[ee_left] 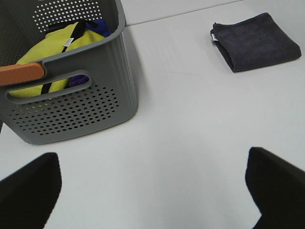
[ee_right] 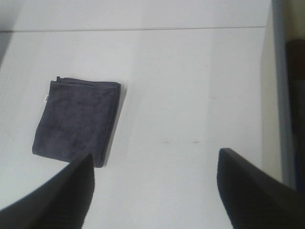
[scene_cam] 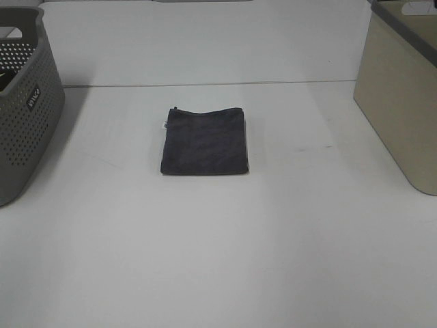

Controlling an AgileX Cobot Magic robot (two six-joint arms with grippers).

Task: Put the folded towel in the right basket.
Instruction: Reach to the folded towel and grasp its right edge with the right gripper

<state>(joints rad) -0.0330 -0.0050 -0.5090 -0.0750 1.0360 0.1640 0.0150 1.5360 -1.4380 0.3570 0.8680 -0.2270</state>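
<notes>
**Folded towel flat on the counter, both end effectors open and empty**

In the high view the folded towel [scene_cam: 205, 140], dark grey and roughly square, lies flat on the white counter [scene_cam: 218, 260] a little above the centre of the frame. A small white tag shows at its left edge. It sits between 2 baskets and well apart from both. The right basket [scene_cam: 399, 102], beige with a darker grey rim, stands at the upper right of the frame and is partly cut off by the edge. The left basket [scene_cam: 27, 116], grey and perforated, stands at the upper left.

The left wrist view shows a yellow-green cloth [ee_left: 57, 43] inside the left basket, with a bit of blue fabric behind it. The left end effector [ee_left: 152, 157] has its 2 dark fingers spread wide, with only bare counter between them. The right end effector [ee_right: 156, 157] is only partly open and holds nothing. Neither touches the towel.
</notes>
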